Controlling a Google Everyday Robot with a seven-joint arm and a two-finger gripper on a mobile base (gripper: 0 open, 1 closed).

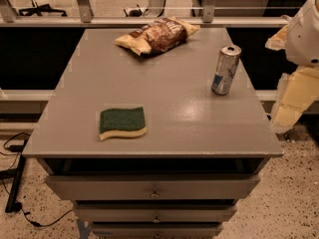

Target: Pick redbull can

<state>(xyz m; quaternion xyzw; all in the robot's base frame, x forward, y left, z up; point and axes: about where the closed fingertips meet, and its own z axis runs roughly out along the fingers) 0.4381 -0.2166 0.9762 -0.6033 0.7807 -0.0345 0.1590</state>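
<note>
Drawers (154,187) sit under the grey worktop (169,98). Gripper (293,101) hangs off its right edge, fully open. Chip bag (157,35) at back edge, sponge (122,123) near front-left corner, redbull can (225,69) standing by right edge.

A robotics lab or office test space is suggested by a grey drawer cabinet (164,98) set on a speckled hard floor (294,198), with loose cables (20,203) trailed beside it and a metal rail (149,20) run behind. The same is indicated by the robot's gripper (290,103), which is seen at the right edge, just beside the cabinet top.
</note>
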